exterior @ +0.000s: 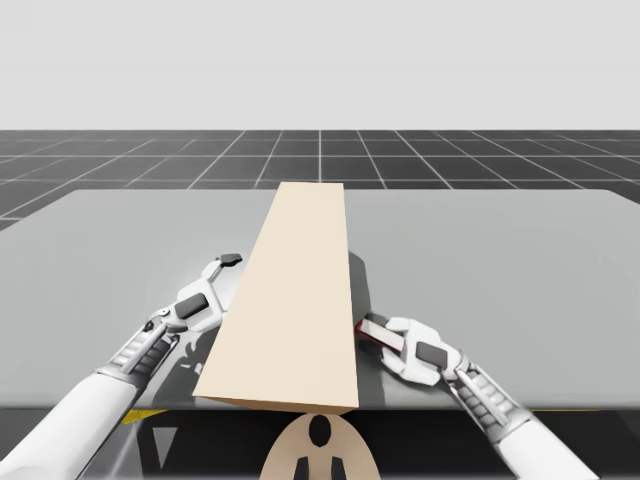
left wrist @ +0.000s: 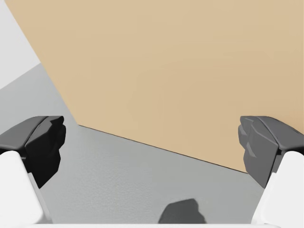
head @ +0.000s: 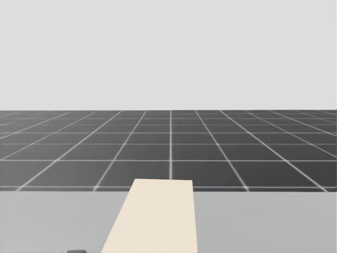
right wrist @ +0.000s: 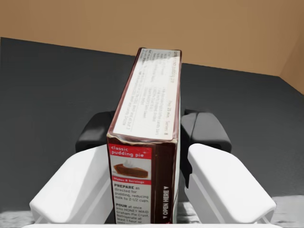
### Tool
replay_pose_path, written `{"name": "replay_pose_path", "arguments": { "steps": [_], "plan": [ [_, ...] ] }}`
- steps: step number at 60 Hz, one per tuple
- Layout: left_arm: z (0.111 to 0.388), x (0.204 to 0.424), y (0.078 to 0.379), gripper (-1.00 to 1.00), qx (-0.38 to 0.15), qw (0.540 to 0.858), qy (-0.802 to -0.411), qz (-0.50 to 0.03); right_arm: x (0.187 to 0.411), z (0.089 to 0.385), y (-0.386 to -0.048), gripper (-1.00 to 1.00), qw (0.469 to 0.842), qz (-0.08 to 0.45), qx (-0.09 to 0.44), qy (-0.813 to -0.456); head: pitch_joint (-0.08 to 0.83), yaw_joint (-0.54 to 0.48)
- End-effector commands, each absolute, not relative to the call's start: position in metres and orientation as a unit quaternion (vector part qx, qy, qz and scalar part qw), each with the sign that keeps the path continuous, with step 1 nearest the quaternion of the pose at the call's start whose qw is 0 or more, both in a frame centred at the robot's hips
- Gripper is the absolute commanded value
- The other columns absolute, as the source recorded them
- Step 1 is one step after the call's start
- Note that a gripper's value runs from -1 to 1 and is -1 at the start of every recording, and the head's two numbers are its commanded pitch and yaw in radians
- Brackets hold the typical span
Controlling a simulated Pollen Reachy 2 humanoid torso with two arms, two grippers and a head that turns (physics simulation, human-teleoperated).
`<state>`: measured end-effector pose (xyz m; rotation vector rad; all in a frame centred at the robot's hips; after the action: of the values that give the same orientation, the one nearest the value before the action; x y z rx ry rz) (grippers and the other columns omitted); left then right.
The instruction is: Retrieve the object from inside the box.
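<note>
Right gripper (right wrist: 151, 135) clamped on the small brown carton (right wrist: 152, 90), a finger on each side. Carton sits at the tan box (exterior: 290, 290)'s right edge, tan wall just ahead. Left gripper (left wrist: 152, 142) wide open, holding nothing, beside the box's left side. Grasp looks done; pulling the carton clear is left

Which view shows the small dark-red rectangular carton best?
The right wrist view: the small dark-red rectangular carton sits close, clamped in my right gripper. The high view catches its end; the others face the large beige cardboard box.
</note>
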<state>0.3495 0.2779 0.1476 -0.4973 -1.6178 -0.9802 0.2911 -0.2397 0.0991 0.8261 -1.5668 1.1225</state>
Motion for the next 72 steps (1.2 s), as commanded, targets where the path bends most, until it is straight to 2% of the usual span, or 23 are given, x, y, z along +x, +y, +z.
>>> {"name": "replay_pose_path", "arguments": {
  "steps": [1,19,26,38,50,55,64,65,68,72],
  "plan": [
    [0.148,0.350,0.277,-1.00,-0.213,0.557,-0.687,-0.415,0.280,0.106,-0.280,1.00,0.468,0.421,0.334,-0.702,0.038,0.01],
    [0.148,0.350,0.278,-1.00,-0.212,0.557,-0.690,-0.411,0.276,0.118,-0.322,1.00,0.474,0.392,0.279,-0.737,0.032,0.01],
    [0.148,0.351,0.278,-1.00,-0.212,0.557,-0.690,-0.411,0.281,0.126,-0.335,1.00,0.498,0.366,0.246,-0.747,0.031,0.01],
    [0.148,0.351,0.279,-1.00,-0.212,0.557,-0.690,-0.410,0.309,0.157,-0.355,1.00,0.520,0.316,0.143,-0.780,0.029,0.01],
    [0.149,0.351,0.279,-1.00,-0.211,0.557,-0.691,-0.410,0.331,0.198,-0.371,1.00,0.529,0.272,0.085,-0.799,0.034,0.01],
    [0.149,0.351,0.279,-1.00,-0.211,0.557,-0.691,-0.410,0.346,0.215,-0.380,1.00,0.538,0.230,0.051,-0.810,0.032,0.01],
    [0.149,0.351,0.280,-1.00,-0.210,0.557,-0.692,-0.409,0.365,0.248,-0.388,1.00,0.511,0.181,-0.023,-0.840,0.030,0.01],
    [0.149,0.351,0.280,-1.00,-0.210,0.557,-0.692,-0.408,0.368,0.258,-0.389,1.00,0.497,0.173,-0.040,-0.850,0.030,0.01],
    [0.149,0.351,0.280,-1.00,-0.210,0.557,-0.692,-0.409,0.368,0.270,-0.387,1.00,0.485,0.159,-0.033,-0.859,0.031,0.02],
    [0.148,0.351,0.280,-1.00,-0.210,0.557,-0.692,-0.409,0.369,0.301,-0.385,1.00,0.444,0.142,-0.061,-0.883,0.033,0.02]
  ]
}}
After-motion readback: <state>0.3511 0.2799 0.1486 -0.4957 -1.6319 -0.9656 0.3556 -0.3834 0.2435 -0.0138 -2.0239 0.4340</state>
